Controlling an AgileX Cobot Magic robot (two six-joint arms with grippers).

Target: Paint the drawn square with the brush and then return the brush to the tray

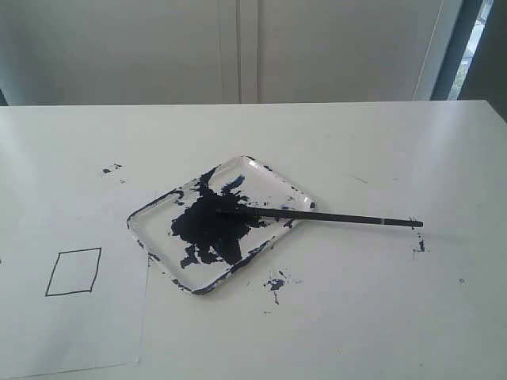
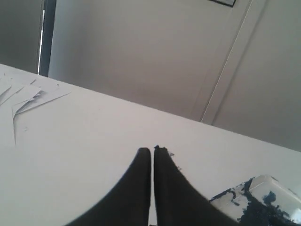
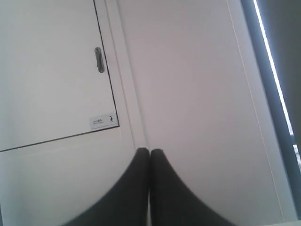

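Seeing left hand [image 2: 152, 150] and right hand [image 3: 149, 150] pinched shut, empty. Could knock the brush [image 1: 333, 216] off the tray [image 1: 139, 218] at 3 o'clock with a sloppy grab, smearing the surface [image 1: 396, 142].

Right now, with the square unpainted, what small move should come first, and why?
Probably open the right gripper and bring it down to the brush: its handle juts off the tray on the right side, the gripper is shut, and the drawn square is blank.
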